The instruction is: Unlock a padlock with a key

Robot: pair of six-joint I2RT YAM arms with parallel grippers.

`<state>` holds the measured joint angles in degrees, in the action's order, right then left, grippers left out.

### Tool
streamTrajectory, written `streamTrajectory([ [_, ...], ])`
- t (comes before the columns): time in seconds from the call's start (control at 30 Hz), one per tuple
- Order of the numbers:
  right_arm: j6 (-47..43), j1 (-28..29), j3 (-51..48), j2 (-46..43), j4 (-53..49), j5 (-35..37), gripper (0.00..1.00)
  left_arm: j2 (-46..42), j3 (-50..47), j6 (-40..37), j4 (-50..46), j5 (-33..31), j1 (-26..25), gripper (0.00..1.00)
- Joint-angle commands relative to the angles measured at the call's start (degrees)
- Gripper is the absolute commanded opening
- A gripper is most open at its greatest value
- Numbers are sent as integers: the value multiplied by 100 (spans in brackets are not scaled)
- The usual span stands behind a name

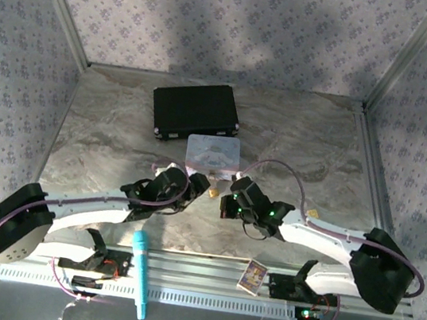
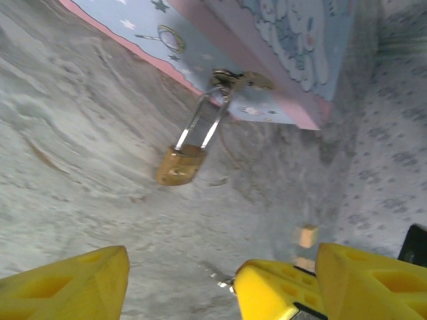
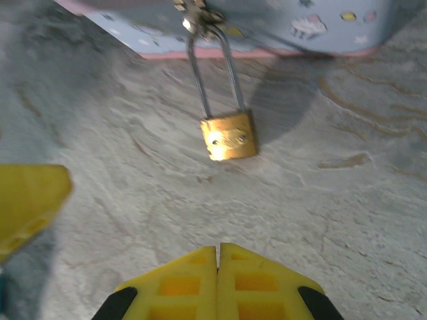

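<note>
Right gripper (image 3: 218, 248) has its two yellow fingers pressed flat together, and in the right wrist view nothing is visible in the seam between them. It sits at the bottom centre of that view and points at the padlock (image 3: 229, 135), which is a little above the middle of the frame.

The brass body of the padlock lies on the grey marbled table (image 3: 347, 220). Its thin shackle (image 3: 212, 67) goes up to the latch (image 3: 197, 15) of the pastel tin box (image 3: 320, 27) at the top edge. Both legs of the shackle enter the body.

Left gripper (image 1: 182, 181) is spread wide. In the left wrist view one yellow finger (image 2: 67, 287) is at the lower left, and more yellow pieces are at the lower right. One finger of the left gripper also shows at the left edge of the right wrist view.

The key (image 2: 220, 277) is a small silvery shape at the bottom centre of the left wrist view. It touches the tip of a yellow piece, and I cannot tell if it is pinched or which gripper that piece belongs to.

In the top view both grippers meet just below the tin box, with the padlock between them. A black case (image 1: 196, 112) lies above the box, and a small tan block (image 1: 315, 214) is to the right. A teal pen (image 1: 140, 274) lies at the bottom between the arm bases.
</note>
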<state>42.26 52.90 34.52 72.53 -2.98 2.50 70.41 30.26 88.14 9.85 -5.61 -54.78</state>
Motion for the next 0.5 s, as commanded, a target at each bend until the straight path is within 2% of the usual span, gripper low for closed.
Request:
streamTrajectory([
  [0.0, 26, -17, 62, -244, 162, -182, 0, 90, -59, 1303, 427, -248, -174, 79],
  [0.1, 10, -32, 100, -368, 339, -165, 0, 284, -191, 2027, 1065, -262, -293, 88],
  [0.2, 6, -18, 129, -423, 544, -191, 0, 401, -188, 2598, 1269, -203, -305, 97],
  [0.3, 45, 5, 136, -446, 729, -205, 0, 597, -261, 2991, 1791, -50, -305, 97],
  [0.47, 133, 78, 125, -372, 1133, -356, 0, 798, -319, 3234, 2629, -63, -305, 95],
])
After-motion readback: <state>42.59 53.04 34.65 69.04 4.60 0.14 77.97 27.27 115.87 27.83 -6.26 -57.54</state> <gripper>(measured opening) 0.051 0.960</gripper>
